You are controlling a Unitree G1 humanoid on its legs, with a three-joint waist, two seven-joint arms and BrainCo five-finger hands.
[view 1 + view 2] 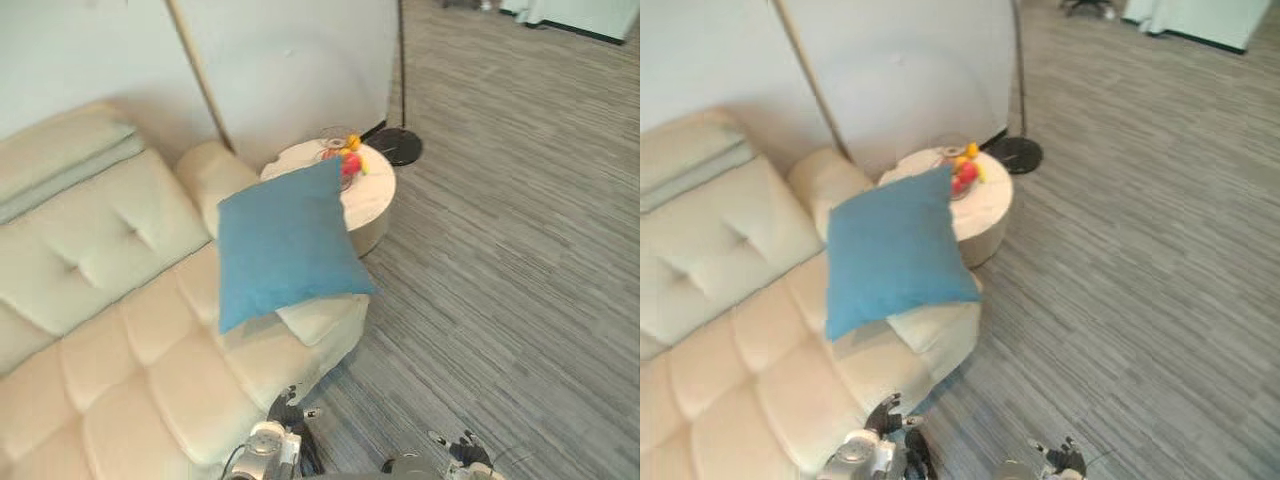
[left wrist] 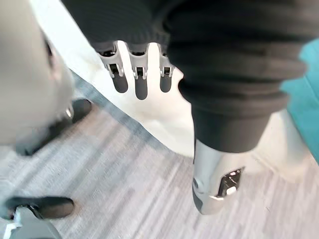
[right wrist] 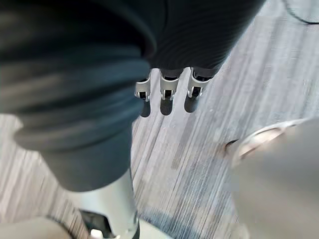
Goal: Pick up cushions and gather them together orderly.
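Note:
A blue cushion [image 1: 283, 243] leans upright on the right end of the cream sofa [image 1: 120, 340], partly over the sofa's armrest. A corner of the blue cushion [image 2: 306, 107] also shows in the left wrist view. My left hand [image 1: 287, 408] hangs low beside the sofa's front, fingers [image 2: 141, 74] straight, holding nothing. My right hand [image 1: 462, 447] hangs low over the floor, fingers [image 3: 168, 94] straight and empty. Both hands are well below and apart from the cushion.
A round white side table [image 1: 362, 190] with fruit [image 1: 350, 160] stands just past the sofa's arm. A floor lamp's dark base [image 1: 398, 146] sits behind it by the wall. Grey striped floor [image 1: 500, 270] stretches to the right.

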